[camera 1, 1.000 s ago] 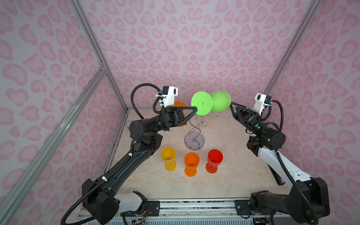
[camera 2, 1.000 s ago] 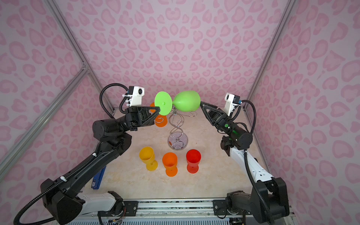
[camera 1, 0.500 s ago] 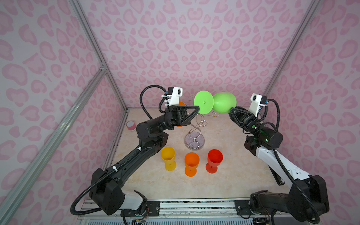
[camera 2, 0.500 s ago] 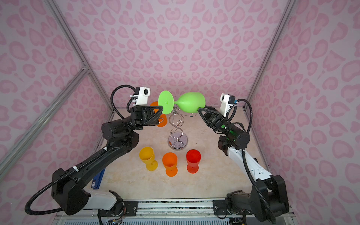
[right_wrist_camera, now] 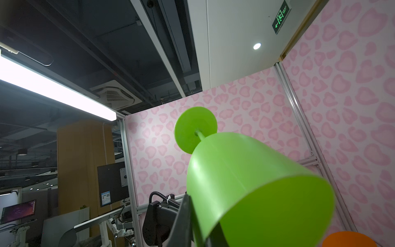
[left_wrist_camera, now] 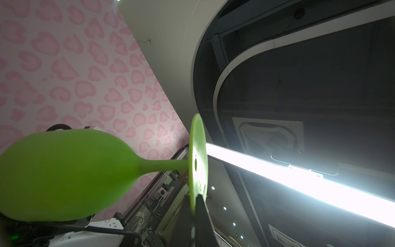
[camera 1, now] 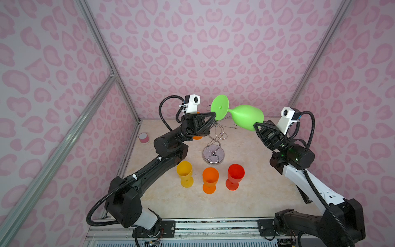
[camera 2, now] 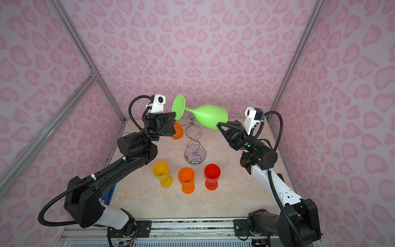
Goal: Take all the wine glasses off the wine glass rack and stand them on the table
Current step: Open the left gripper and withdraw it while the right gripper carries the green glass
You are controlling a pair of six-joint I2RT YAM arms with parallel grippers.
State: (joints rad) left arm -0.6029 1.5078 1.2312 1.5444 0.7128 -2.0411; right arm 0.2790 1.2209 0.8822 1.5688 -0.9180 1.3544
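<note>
Beyond three upright glasses (camera 1: 210, 177) and the wine glass rack (camera 1: 213, 154), we are holding the green wine glass (camera 1: 245, 116) sideways above the hooks, left gripper (camera 1: 214, 118) clamping its foot, right gripper (camera 1: 255, 126) clamping its bowl rim, apparently steadying both ends clear of the wire.

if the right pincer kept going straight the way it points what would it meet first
The green wine glass: the right pincer is shut on its bowl rim. Beyond that, probably the left pincer gripping the foot, though depth is unclear.
</note>
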